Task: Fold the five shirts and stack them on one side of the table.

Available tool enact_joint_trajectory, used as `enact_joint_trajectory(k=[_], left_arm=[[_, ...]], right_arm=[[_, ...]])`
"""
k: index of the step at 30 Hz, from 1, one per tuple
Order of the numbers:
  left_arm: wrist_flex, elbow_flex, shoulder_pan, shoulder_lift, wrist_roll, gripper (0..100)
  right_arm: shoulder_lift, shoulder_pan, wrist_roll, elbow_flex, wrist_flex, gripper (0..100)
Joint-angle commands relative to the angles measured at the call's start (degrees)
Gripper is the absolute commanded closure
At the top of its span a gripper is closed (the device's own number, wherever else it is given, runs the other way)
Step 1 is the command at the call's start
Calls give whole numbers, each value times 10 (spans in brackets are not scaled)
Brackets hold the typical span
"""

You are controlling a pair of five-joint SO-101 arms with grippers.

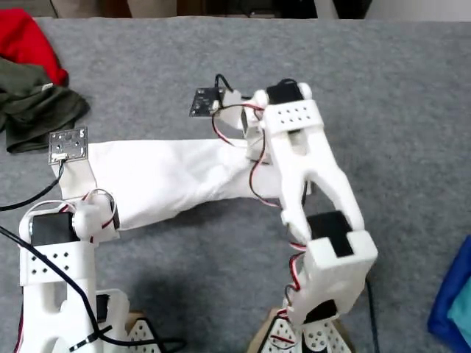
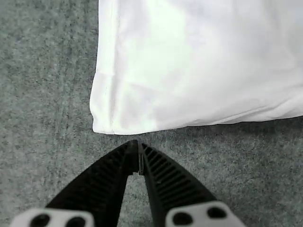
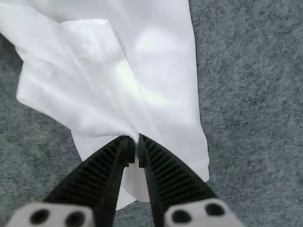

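The spread shirt [image 1: 169,173] lies across the table [image 1: 397,95], between the arms. The left gripper [image 2: 138,158] sits just off one corner; the right gripper [image 3: 134,142] pinches the other end. A heap of shirts [image 1: 29,81] lies far left; a bundle [image 1: 452,298], perhaps another shirt, near right.

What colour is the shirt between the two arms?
It's a plain white shirt; best in the high view.

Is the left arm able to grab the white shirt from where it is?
Probably yes: the left gripper sits shut right beside a corner of the white shirt, with bare grey table between them. It must open first.
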Motion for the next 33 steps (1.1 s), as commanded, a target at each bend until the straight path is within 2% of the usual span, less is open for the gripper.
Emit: enact_joint_trajectory(k=[1,4,6,12,15,20,22,27,33], left_arm=[[2,-3,-5,-10,-3,980],[2,-3,-5,-10,-3,980],[2,-3,-5,-10,-3,980],[2,-2,-5,-10,-3,980],[2,-2,-5,-10,-3,980],[2,-2,-5,-10,-3,980],[2,-2,-4,-10,-3,980],[1,-2,-3,-10,-3,980],[-1,-2,-4,-10,-3,980]], right_arm=[[15,-4,4,-65,21,902],[31,-2,-11,-83,22,781],[36,-2,-12,-84,28,740],[14,-5,-10,-93,96,739],[-32,-3,-10,-95,138,786],[-132,-6,-5,-58,225,965],[-172,-8,27,3,223,976],[-254,-33,37,210,162,993],[-318,-106,33,419,47,993]])
